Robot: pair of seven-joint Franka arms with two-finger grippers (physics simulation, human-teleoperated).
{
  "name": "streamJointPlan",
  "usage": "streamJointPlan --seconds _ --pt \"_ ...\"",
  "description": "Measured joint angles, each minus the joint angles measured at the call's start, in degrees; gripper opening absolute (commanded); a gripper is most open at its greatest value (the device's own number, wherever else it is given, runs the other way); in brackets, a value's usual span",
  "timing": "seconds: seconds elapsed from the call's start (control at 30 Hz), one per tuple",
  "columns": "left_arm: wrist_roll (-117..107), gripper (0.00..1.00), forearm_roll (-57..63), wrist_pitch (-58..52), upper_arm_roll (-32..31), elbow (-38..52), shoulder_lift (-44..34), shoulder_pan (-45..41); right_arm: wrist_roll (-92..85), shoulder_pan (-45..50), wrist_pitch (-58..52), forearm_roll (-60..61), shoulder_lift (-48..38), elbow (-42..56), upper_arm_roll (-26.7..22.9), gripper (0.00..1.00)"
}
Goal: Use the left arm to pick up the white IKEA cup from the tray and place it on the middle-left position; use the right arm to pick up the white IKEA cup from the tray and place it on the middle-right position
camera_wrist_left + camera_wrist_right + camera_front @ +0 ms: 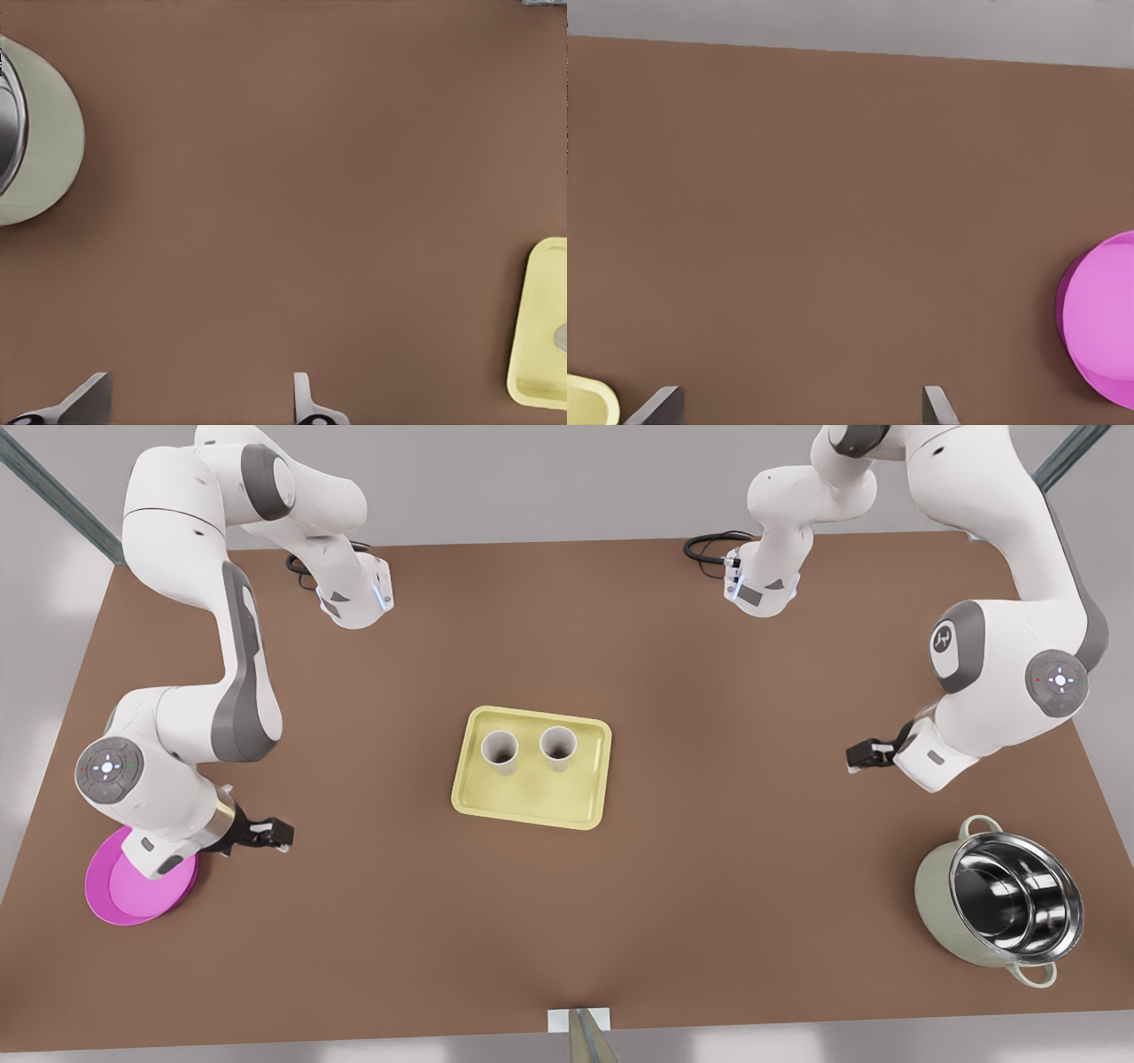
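Two white cups stand in one yellow tray. One magenta plate lies beside the right gripper; one steel-lined pot sits near the left gripper. Two arms, two grippers, both with fingers spread apart.

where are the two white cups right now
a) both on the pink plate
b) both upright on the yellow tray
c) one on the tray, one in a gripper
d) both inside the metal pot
b: both white cups stand upright, side by side, on the tray, with neither gripper near them.
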Motion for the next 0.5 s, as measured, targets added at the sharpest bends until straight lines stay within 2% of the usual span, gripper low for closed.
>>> streamJointPlan --seconds 0.1,0.13,0.3,0.37,0.5 --pt "0.1 1.00 -0.6 0.8 -0.1 0.8 0.1 -0.4 0.2 0.0 1.3 0.0 -0.8 0.1 0.4 1.00" --pt "0.0 1.00 -1.8 1.0 -0.2 1.0 0.1 -1.5 0.7 0.1 1.3 -0.1 -1.2 0.3 1.9 1.00" --pt "-4.6 1.00 0.5 4.2 -0.7 1.6 1.8 -23.2 6.7 11.3 -0.6 -1.4 -1.8 1.6 4.0 1.00" --pt "-7.0 1.00 0.6 5.1 -0.7 -0.4 2.0 -27.2 9.2 12.5 -1.1 -1.6 -1.9 1.7 3.8 1.00" --pt "-10.0 1.00 -1.2 10.7 -1.8 -5.9 3.7 -29.5 12.3 12.4 -2.4 3.5 -2.8 0.9 4.6 1.00"
